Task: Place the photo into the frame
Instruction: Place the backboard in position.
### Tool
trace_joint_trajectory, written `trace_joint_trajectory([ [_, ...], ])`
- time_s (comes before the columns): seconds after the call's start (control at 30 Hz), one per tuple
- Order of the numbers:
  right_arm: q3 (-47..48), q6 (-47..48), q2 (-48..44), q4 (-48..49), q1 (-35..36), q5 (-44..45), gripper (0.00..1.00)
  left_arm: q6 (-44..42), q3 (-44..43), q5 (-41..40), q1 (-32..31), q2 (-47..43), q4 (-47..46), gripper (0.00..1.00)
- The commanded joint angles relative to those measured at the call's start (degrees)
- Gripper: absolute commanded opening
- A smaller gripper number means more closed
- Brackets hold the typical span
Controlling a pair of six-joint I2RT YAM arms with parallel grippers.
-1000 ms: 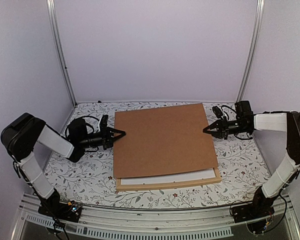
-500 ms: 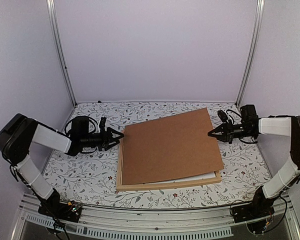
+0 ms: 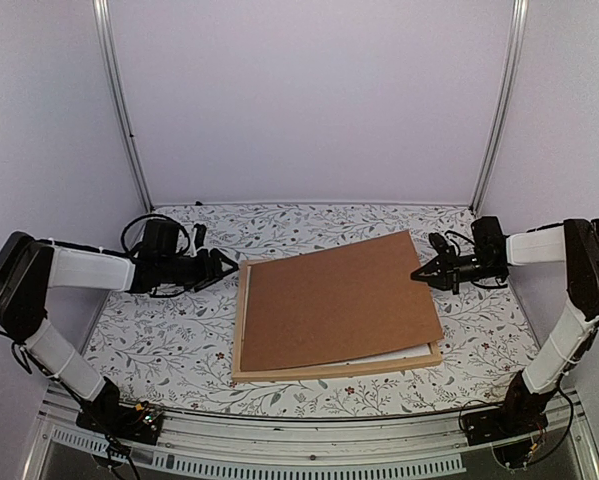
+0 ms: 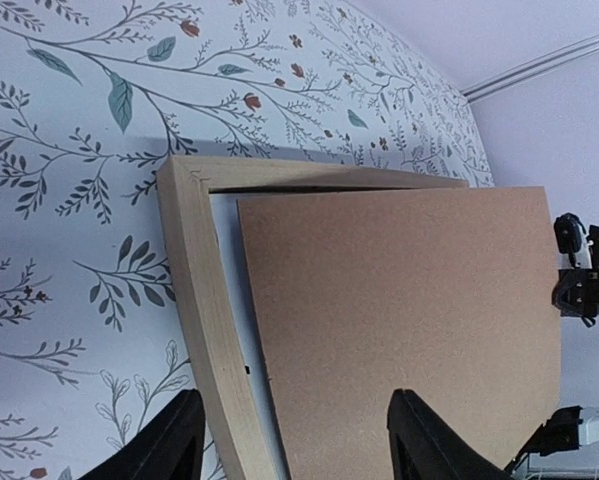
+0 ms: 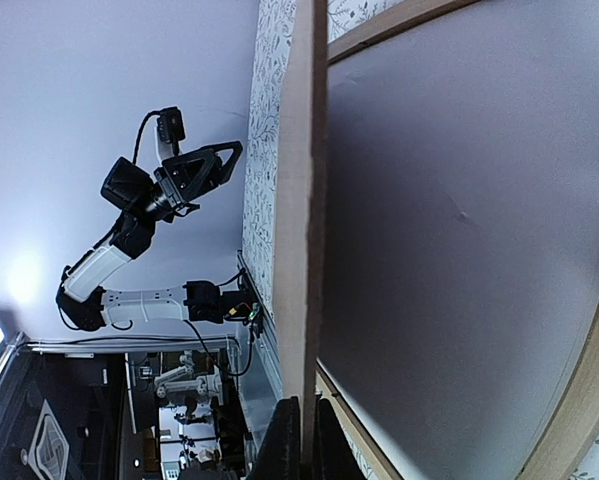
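One board point(image 3: 339, 300), judged stiff and light, is pinched by its edge over the frame point(image 3: 238, 330) by the right pincer point(image 3: 417, 272); the left pincer point(image 3: 233, 268) is spread.

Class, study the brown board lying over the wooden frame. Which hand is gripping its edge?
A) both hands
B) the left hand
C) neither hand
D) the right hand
D: the right hand is shut on the right edge of the brown board, while the left hand stands open, holding nothing.
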State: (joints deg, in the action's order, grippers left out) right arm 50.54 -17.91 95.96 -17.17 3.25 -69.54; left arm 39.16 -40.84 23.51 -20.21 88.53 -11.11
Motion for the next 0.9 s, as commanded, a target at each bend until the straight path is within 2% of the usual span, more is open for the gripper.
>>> trace_joint_trajectory([
  [0.0,3.7,3.3,2.3,-0.3,-0.1,2.8,0.0,-2.2,-0.8,-0.8,0.1,1.1,2.1,0.66],
  [0.17,7.3,6.8,5.8,-4.1,-0.1,3.8,0.0,-2.4,-0.8,-0.2,-0.5,1.8,1.6,0.65],
  [0.87,7.6,4.6,8.2,-1.3,-0.1,7.3,0.0,-0.5,-2.4,-1.6,-5.0,6.5,1.1,0.66],
])
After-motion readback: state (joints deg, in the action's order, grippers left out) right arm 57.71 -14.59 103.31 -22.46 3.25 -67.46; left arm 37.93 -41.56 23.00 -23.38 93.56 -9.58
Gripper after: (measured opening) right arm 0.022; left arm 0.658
